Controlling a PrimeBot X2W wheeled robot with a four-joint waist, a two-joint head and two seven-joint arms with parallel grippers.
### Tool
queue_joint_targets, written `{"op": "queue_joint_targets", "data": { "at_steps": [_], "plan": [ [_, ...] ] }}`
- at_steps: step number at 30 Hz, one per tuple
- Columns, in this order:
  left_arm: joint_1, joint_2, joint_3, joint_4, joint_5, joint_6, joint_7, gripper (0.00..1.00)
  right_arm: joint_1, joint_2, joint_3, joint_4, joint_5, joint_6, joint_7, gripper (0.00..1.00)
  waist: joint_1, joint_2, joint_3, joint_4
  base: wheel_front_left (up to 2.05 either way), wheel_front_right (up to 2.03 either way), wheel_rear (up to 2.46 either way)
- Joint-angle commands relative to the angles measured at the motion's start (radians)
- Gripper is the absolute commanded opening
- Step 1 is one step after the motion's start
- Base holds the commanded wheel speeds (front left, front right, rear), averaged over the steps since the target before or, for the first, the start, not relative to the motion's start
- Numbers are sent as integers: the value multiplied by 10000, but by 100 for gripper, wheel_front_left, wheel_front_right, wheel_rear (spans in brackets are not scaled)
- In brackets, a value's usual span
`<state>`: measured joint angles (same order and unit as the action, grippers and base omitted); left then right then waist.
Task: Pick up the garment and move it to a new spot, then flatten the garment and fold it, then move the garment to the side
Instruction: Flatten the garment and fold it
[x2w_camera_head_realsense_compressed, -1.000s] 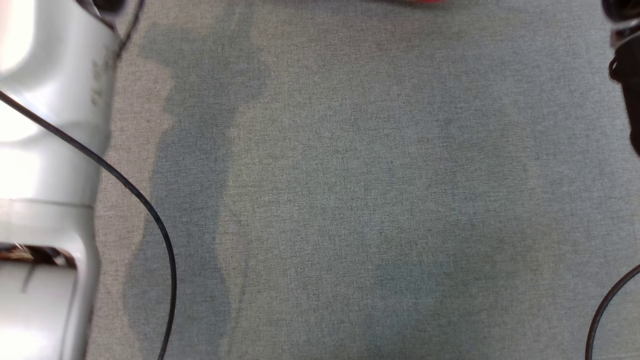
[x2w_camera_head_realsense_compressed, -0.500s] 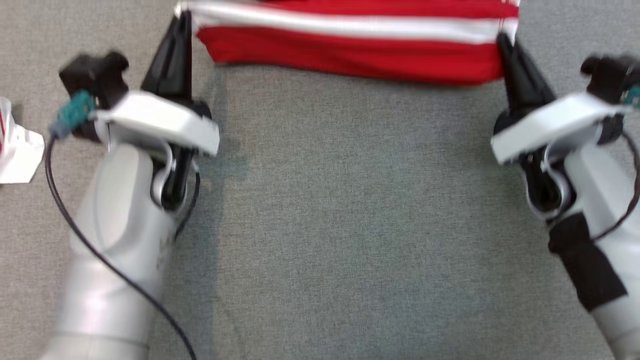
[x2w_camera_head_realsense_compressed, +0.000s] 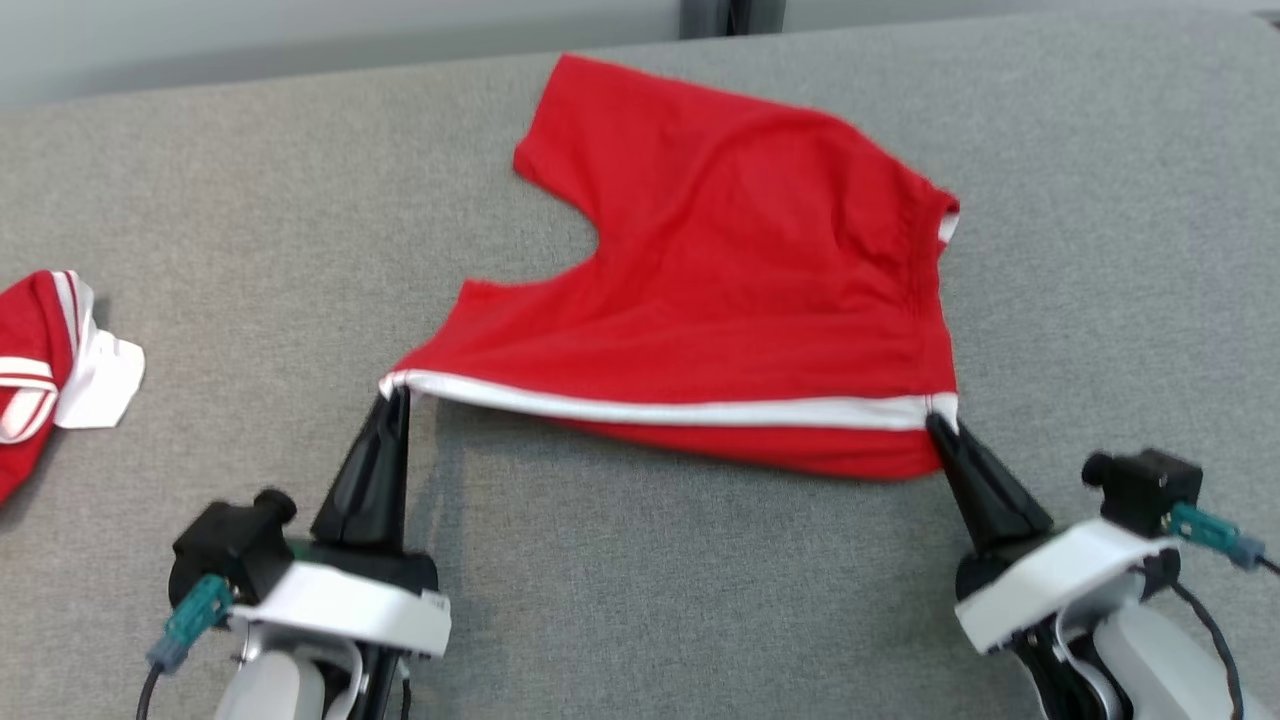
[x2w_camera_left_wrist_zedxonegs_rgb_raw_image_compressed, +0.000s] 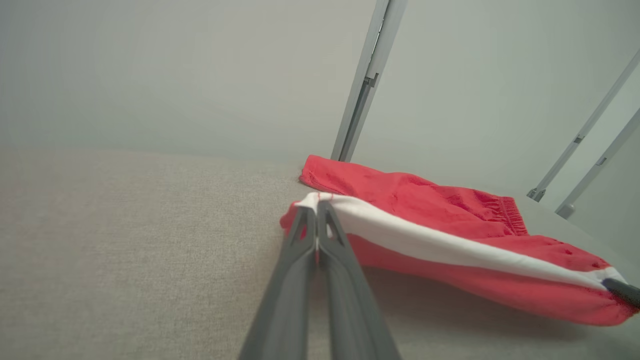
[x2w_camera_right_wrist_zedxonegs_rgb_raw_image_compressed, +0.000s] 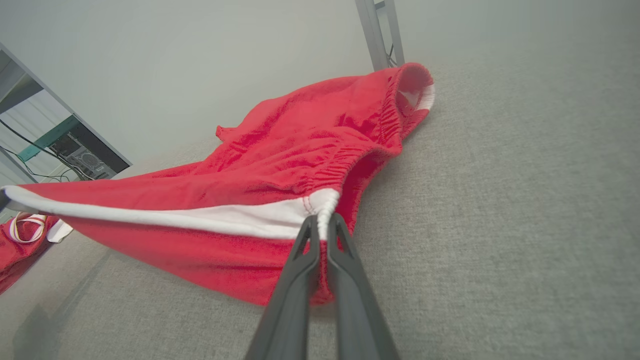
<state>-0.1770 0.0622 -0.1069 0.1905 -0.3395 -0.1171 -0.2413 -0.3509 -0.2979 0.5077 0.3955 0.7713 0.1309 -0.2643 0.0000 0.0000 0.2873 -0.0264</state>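
Grey fabric tabletop (x2w_camera_head_realsense_compressed: 200, 200) under everything. Red garment (x2w_camera_head_realsense_compressed: 740, 280) mid-table, far part lying flat, near white-striped edge lifted, stretched taut between arms. Second red-and-white cloth (x2w_camera_head_realsense_compressed: 40, 370) bunched at far left, well apart. Left gripper (x2w_camera_head_realsense_compressed: 397, 395) clenched on garment's near left corner; right gripper (x2w_camera_head_realsense_compressed: 935, 420) clenched on near right corner

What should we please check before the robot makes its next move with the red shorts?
1. Left fingers shut on the shorts' white-striped edge: ok.
2. Right fingers shut on that edge's other end: ok.
3. Edge stretched between both grips: ok.
4. Shorts lying flat on the table: not ok, near edge lifted, cloth wrinkled.
5. Other red garment apart from the shorts: ok.
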Motion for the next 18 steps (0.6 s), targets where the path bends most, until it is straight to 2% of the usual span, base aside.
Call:
{"op": "queue_joint_targets", "data": {
  "at_steps": [1, 9, 13, 18],
  "plan": [
    [433, 117, 1, -464, 60, 143, 193, 0, 403, -166, 13, -271, 76, -3, 15, 0, 0, 0, -469, 29, 0, 0, 0],
    [2895, 126, -414, -3242, 27, 916, 2130, 0, 2544, -547, -950, -1669, -458, -3, 305, 0, 0, 0, -1263, 232, 0, 0, 0],
    [3651, 110, -585, -4430, 53, 1245, 2825, 0, 3616, -371, -1627, -2596, -1025, -3, 889, 0, 0, 0, -1410, 308, 0, 0, 0],
    [3951, 204, -623, -5296, 107, 1445, 3272, 0, 4427, 35, -2360, -3677, -1632, -3, 1716, 0, 0, 0, -1349, 301, 0, 0, 0]
  ]
}}
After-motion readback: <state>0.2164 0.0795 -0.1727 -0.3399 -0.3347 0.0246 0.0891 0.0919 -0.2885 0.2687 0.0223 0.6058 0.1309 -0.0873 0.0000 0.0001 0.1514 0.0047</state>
